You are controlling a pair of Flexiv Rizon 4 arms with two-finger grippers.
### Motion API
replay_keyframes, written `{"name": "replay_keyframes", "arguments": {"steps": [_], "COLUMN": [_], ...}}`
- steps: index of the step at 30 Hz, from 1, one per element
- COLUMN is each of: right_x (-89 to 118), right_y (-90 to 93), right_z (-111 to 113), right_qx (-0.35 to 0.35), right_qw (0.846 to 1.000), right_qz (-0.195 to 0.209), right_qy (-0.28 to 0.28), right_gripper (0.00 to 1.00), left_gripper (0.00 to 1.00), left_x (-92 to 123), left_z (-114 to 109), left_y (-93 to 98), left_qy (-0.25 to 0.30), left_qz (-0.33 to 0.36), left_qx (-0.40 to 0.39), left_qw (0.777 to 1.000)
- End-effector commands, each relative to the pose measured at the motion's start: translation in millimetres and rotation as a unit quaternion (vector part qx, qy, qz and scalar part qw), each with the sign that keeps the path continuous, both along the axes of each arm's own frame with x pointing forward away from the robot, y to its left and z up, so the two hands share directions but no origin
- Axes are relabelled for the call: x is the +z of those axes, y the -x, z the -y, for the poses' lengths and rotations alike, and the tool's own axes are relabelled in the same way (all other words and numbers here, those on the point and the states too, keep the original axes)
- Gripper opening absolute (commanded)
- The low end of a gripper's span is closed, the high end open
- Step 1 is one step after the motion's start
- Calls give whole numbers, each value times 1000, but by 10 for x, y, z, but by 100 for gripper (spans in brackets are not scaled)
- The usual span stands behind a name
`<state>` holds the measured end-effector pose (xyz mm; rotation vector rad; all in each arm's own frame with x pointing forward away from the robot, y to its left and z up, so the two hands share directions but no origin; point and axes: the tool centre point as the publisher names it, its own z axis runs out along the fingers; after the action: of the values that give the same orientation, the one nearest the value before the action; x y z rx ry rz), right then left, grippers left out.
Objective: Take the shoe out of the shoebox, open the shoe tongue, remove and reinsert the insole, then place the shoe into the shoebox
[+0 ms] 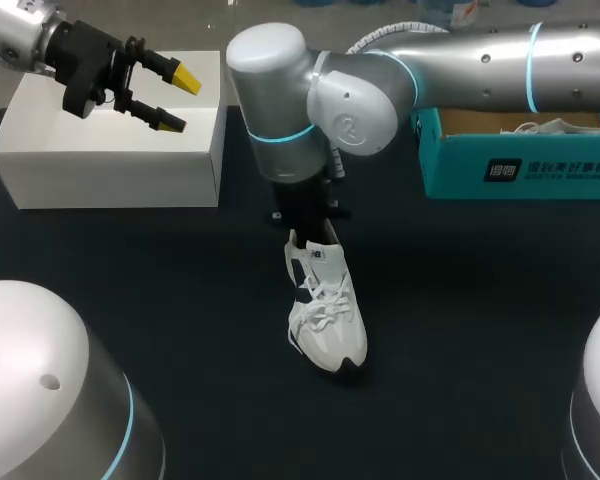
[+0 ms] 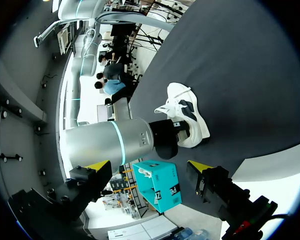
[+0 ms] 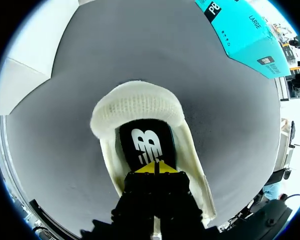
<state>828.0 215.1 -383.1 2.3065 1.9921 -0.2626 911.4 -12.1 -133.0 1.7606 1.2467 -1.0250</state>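
Looking at right gripper [image 3: 155,168] first: jaws pressed together, yellow tips meeting, planted down inside the opening of the shoe [image 1: 327,310]. Tips sit on the black insole [image 3: 145,142]; can't tell whether they pinch any of it. Knit heel collar [image 3: 137,107] curves round just ahead of the tips, and the shoe's side walls run along either side of the fingers.

Head view: right arm [image 1: 430,70] comes in from its side and reaches past the middle, wrist straight above the shoe's heel end. Toe points away from the gripper, toward the near table edge. Shoe stands upright on its sole on the dark table [image 1: 460,330], laces up.

Left gripper [image 1: 177,100]: jaws wide, hanging above the white box [image 1: 100,150], well apart from the shoe. In its own wrist view the shoe lies well ahead of the spread fingers, with the right arm's silver link nearer, off to one side.

Teal shoebox [image 1: 510,165] sits open on the table, on the far side of the right arm from the left gripper, well apart from both sets of jaws. Something white shows inside it; can't tell what.
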Motion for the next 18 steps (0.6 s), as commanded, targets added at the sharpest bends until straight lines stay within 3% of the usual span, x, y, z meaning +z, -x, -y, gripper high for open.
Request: {"name": "replay_keyframes", "arguments": {"steps": [1,13,18], "right_x": [38,-253,-258], "right_y": [11,-43,-32], "right_z": [22,63,56], "right_qx": [7,44,44], "right_qw": [1000,997,996], "right_qz": [0,-52,-58], "right_qy": [-7,-40,-43], "right_gripper": [0,0,0], "left_gripper": [100,100,100], "left_x": [4,4,4], "left_z": [-1,-1,-1], "left_y": [8,8,8], "left_qy": [-1,-1,-1], "left_qz": [1,1,1], "left_qx": [0,0,0], "left_qw": [1000,1000,1000]}}
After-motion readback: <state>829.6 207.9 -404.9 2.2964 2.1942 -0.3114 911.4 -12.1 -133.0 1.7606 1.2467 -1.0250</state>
